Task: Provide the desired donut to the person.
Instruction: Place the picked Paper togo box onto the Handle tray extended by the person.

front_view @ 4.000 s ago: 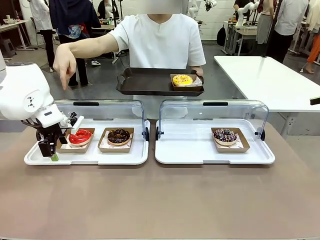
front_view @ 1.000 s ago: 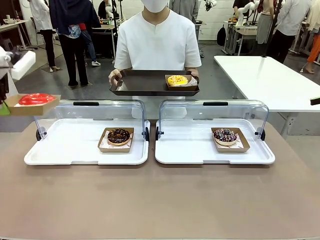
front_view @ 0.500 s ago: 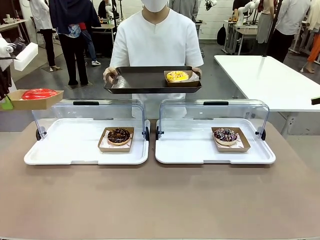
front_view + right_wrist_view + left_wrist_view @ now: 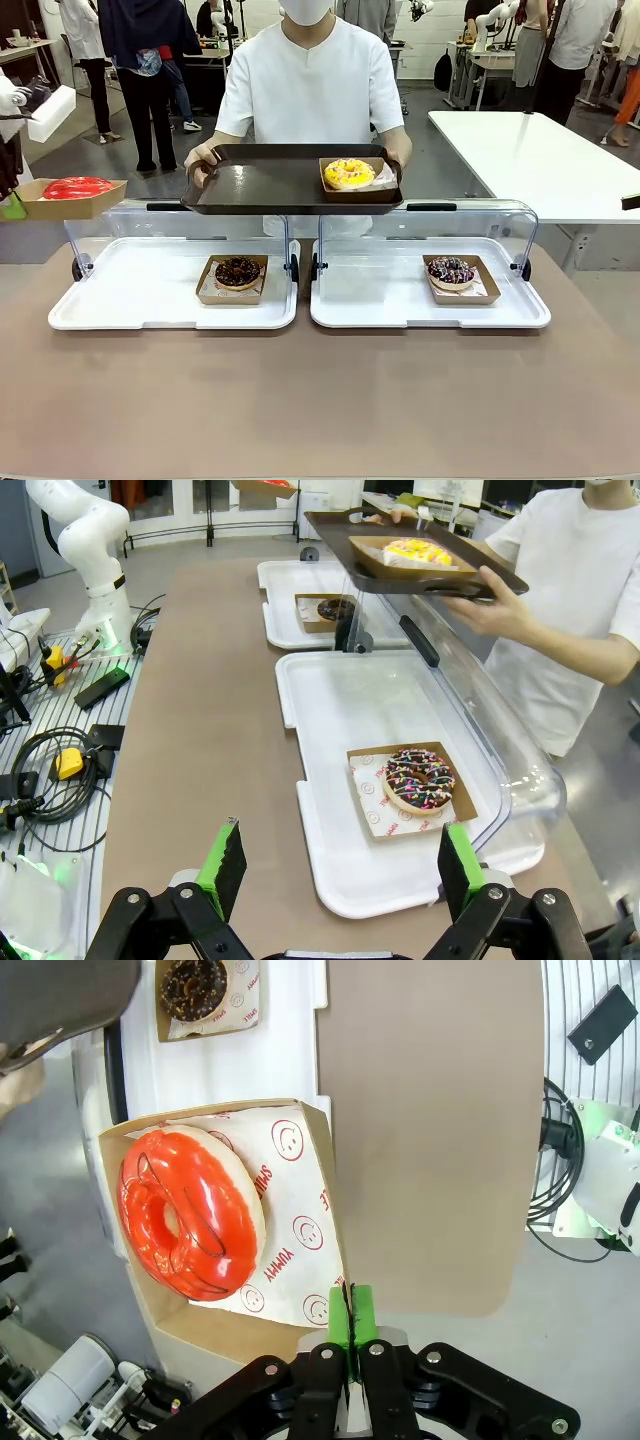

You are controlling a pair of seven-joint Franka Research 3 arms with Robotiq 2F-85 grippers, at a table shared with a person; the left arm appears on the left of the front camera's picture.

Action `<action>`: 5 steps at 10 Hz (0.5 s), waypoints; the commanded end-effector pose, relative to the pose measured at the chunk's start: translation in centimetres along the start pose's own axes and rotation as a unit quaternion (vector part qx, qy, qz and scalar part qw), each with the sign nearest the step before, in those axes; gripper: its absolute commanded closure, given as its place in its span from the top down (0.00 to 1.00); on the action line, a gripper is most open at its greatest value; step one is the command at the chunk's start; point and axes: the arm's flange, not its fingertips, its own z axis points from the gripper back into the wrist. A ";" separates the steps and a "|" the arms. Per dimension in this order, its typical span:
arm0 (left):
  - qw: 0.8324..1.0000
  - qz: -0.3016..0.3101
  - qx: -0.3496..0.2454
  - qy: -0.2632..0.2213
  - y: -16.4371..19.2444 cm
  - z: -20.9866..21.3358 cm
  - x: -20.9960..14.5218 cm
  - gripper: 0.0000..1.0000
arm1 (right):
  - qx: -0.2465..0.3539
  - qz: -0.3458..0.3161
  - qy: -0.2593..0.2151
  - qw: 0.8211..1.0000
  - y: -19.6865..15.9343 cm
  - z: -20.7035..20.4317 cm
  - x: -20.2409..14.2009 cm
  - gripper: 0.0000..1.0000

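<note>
My left end effector (image 4: 351,1305) is clamped on the rim of the carton (image 4: 300,1250), holding the red donut (image 4: 190,1215) level above the far left corner of the table (image 4: 300,400). The person (image 4: 315,80) holds a tray (image 4: 255,185) over the far edge, probably to receive it. My right end effector (image 4: 340,865) stands with jaws apart.

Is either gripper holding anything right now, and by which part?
The left gripper is shut on the cardboard tray carrying the red donut, pinching the tray's rim near a corner. The right gripper is open and holds nothing.
</note>
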 end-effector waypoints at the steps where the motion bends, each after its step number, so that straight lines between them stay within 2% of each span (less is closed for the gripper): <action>1: 1.000 0.002 0.003 0.003 -0.2 0.1 -0.1 0.00 | 0.002 -0.010 -0.003 1.000 0.1 0.0 0.2 1.00; 5: 1.000 0.002 0.003 0.003 -0.2 0.1 -0.1 0.00 | 0.002 -0.010 -0.003 1.000 0.1 0.0 0.2 1.00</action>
